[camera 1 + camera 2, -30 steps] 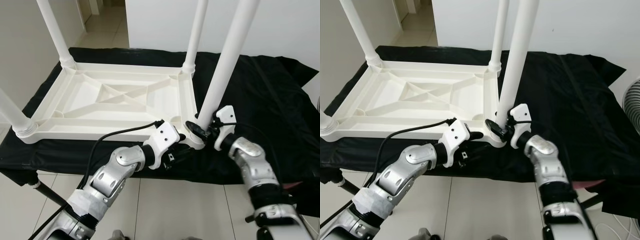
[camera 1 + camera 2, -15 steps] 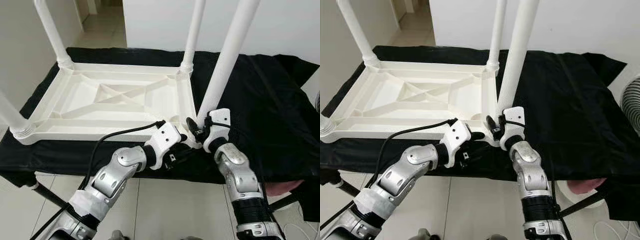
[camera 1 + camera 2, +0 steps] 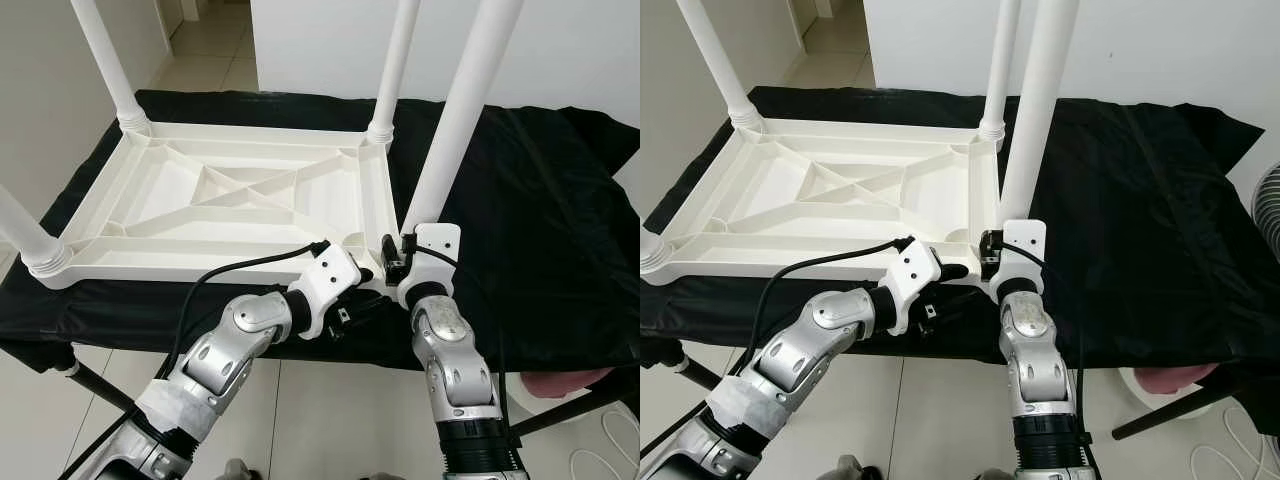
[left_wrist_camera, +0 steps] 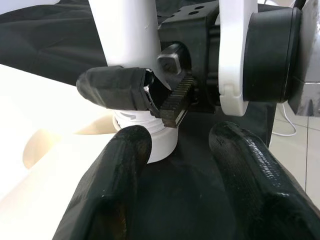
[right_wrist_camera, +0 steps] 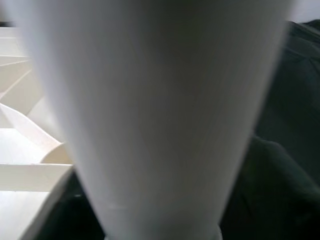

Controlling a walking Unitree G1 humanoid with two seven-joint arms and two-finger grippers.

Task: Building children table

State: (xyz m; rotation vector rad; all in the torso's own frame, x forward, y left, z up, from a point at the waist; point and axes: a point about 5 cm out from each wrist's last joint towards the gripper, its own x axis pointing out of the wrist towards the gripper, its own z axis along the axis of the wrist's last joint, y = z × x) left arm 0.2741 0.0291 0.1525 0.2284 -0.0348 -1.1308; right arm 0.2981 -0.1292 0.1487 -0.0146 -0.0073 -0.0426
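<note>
An upside-down white children's table (image 3: 215,190) lies on a black cloth. Three legs stand up from its corners (image 3: 105,65) (image 3: 395,60) (image 3: 20,225). The fourth leg (image 3: 455,120) rises from the near right corner, slightly tilted. My right gripper (image 3: 393,262) is shut on the base of this leg, just above its socket; the leg (image 5: 150,100) looms close in the right wrist view. My left gripper (image 3: 352,305) sits at the table's front edge beside that corner. Its fingers (image 4: 115,170) are open, one resting against the white rim.
The black cloth (image 3: 540,200) covers a low stand and stretches wide to the right of the table. Tiled floor lies in front. A pink and white object (image 3: 570,385) sits on the floor at the lower right, and a fan (image 3: 1268,200) at the right edge.
My right forearm has swung in from the right to stand straight below the near right leg, its wrist turning around the leg's base. The left arm has stayed in place.
</note>
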